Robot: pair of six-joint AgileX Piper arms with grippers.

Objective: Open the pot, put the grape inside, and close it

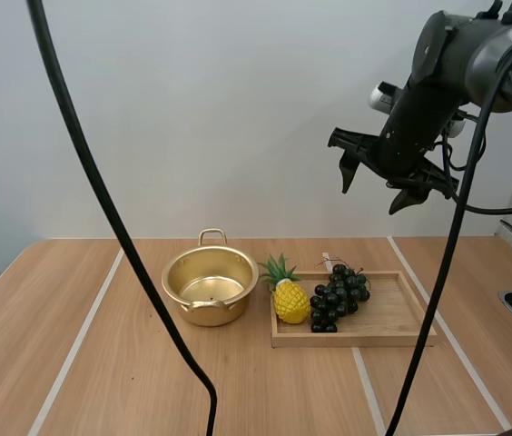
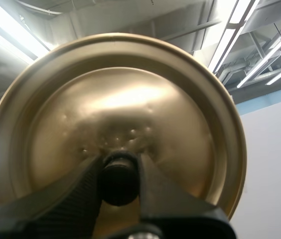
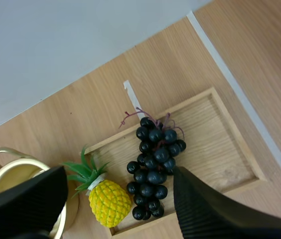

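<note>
The left gripper [image 2: 119, 163] has its two black fingers [image 2: 75, 194] closed tight on the small dark knob [image 2: 118, 180] of the golden lid [image 2: 120, 99], pinching it from both sides; the lid is held up on that grip with its dished top turned to the wrist camera, raised clear of the table. The right gripper [image 1: 369, 200] hovers high above the wooden tray [image 1: 392, 320], its fingers spread wide with the ribbed inner faces turned to each other, and it has hold of nothing. In the right wrist view the grapes lie between those spread fingers, far below them. The bunch of dark grapes [image 1: 338, 295] lies in the left half of the tray, its stem pointing toward the tray's back edge. A yellow toy pineapple [image 1: 290, 300] with green leaves rests at the tray's left edge, touching or just beside the grapes. The golden pot [image 1: 212, 314] stands uncovered on the table [image 1: 102, 363] just beside the tray's left edge, one handle turned toward the table's back edge, nothing inside it
</note>
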